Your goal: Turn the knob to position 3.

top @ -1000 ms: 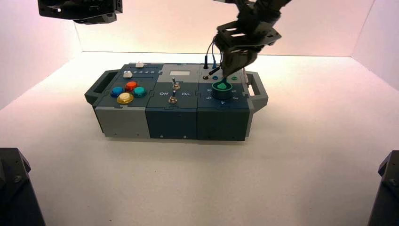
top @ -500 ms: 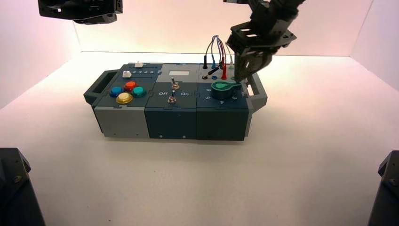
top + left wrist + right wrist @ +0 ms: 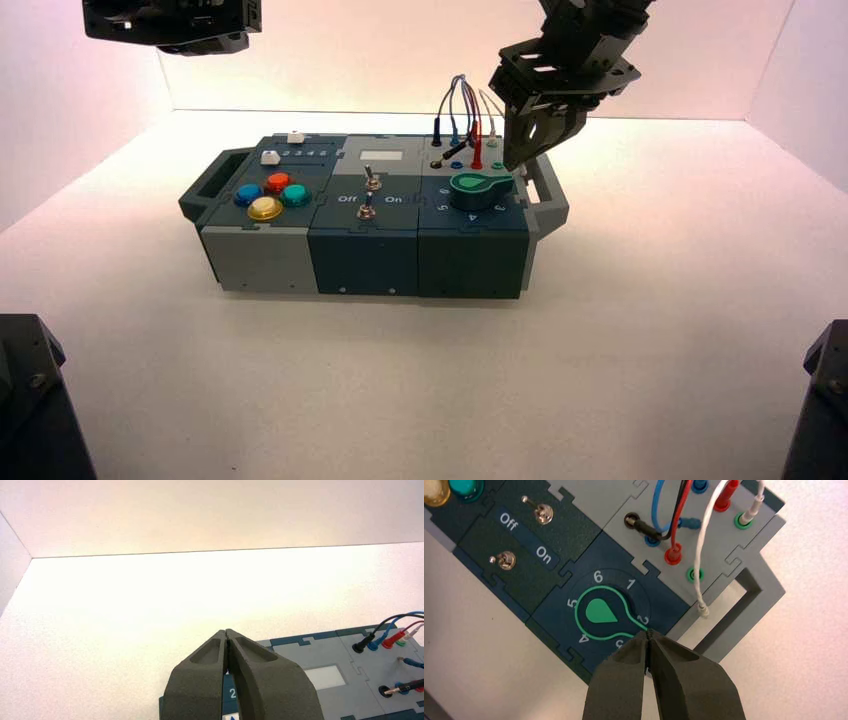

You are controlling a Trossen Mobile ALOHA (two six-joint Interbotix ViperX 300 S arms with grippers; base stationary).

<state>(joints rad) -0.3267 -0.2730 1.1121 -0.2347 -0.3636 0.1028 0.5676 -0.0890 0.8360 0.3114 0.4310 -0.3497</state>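
Note:
The knob (image 3: 478, 188) is a dark teal dial with a green teardrop pointer, on the box's right section. In the right wrist view the knob (image 3: 600, 612) has its pointer tip beside the white "2" (image 3: 642, 620), on the side toward the "3" (image 3: 620, 643), which my finger partly covers. My right gripper (image 3: 513, 163) is shut and empty, hovering just off the pointer's tip at the knob's right edge; in the right wrist view it (image 3: 649, 633) sits right at that tip. My left gripper (image 3: 226, 632) is shut and parked high at the far left (image 3: 170, 20).
The box (image 3: 470, 255) stands mid-table with handles at both ends. Behind the knob are sockets with plugged wires (image 3: 462, 100), close to my right gripper. Two toggle switches (image 3: 370, 182) sit in the middle section, coloured push buttons (image 3: 270, 195) on the left.
The knob's pointer swung from facing the back to facing right. My right gripper moved off the knob to the right and rose a little. The left arm has not moved.

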